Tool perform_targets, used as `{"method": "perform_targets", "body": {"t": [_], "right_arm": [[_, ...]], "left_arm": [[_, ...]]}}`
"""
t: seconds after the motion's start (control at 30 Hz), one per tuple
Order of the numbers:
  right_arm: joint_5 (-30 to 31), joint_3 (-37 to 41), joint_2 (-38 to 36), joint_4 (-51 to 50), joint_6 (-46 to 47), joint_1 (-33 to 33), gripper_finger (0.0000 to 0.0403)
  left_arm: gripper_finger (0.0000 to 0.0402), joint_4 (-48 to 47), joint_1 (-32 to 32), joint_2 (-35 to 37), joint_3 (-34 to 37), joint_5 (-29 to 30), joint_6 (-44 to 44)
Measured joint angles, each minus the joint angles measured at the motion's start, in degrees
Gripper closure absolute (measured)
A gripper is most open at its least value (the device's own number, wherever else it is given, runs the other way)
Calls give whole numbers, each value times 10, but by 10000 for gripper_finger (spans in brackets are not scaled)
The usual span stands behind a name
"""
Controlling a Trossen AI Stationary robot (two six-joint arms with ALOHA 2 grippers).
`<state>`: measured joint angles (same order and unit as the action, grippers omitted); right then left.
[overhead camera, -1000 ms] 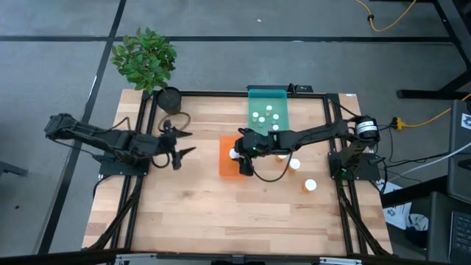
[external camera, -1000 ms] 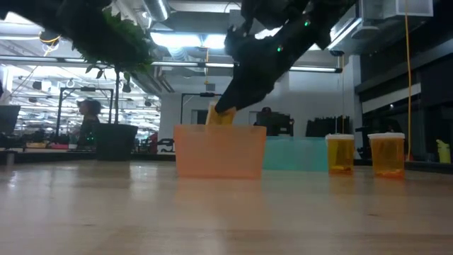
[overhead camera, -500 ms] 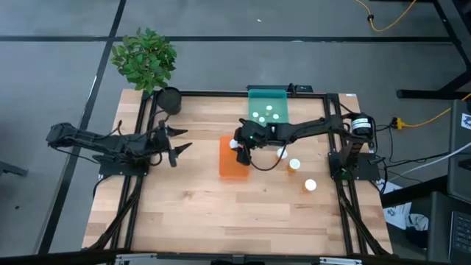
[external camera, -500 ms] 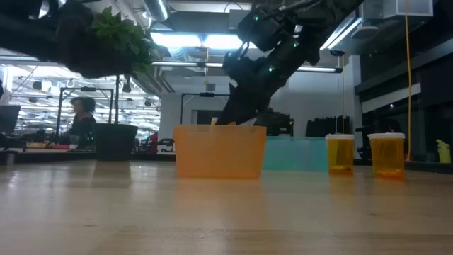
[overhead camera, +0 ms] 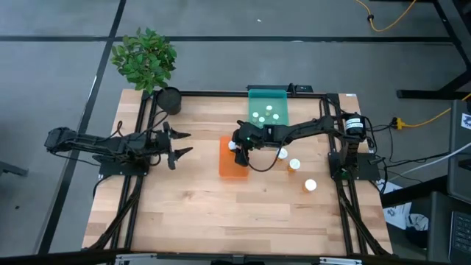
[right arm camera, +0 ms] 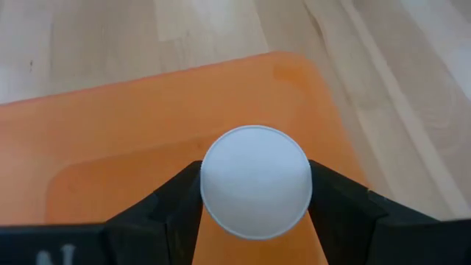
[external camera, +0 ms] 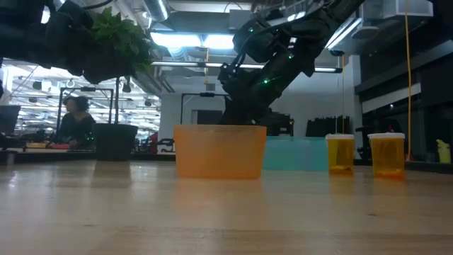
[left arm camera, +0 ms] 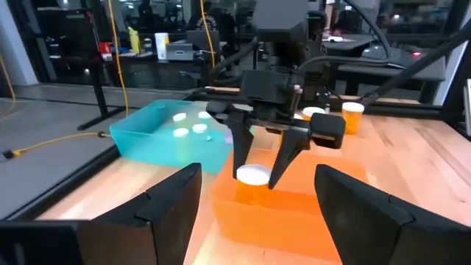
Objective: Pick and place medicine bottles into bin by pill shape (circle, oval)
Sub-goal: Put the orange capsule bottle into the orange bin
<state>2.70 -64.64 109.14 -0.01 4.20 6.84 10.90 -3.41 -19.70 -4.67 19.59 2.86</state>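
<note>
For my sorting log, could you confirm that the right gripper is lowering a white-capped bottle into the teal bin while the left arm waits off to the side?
Not quite: the right gripper holds the white-capped bottle over the orange bin, not the teal bin. The right wrist view shows orange beneath it. The left gripper does wait aside.

Overhead, table-level, 2 wrist views

A green potted plant stands at the far left corner of the wooden table, in a dark pot. On the grey floor beyond the table, a yellow cable lies in a curve. In the low view, 1 person sits in the room behind.
</note>
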Motion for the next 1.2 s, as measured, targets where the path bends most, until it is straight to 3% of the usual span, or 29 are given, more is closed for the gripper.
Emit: {"method": "perform_targets", "body": {"t": [0.17, 0.47, 0.67, 0.77, 0.93, 1.2], "right_arm": [[1, 0, 0, 1, -1, 0, 185], [2, 0, 0, -2, -2, 0, 134], [2, -26, -2, -13, -3, 1, 127], [2, -77, -3, -77, -13, 1, 127], [2, -198, -3, -270, 3, 1, 126], [3, -387, -5, -553, 15, -3, 126]], "left_arm": [[145, -11, 1, -3, 0, -2, 23], [145, -38, 1, -6, 0, -2, 6], [145, -40, 1, -6, 0, -2, 6], [145, -52, 1, -6, 0, -4, 14], [145, -41, 1, -6, 13, -38, 10], [145, 16, 1, -5, 42, -6, 5]]}}
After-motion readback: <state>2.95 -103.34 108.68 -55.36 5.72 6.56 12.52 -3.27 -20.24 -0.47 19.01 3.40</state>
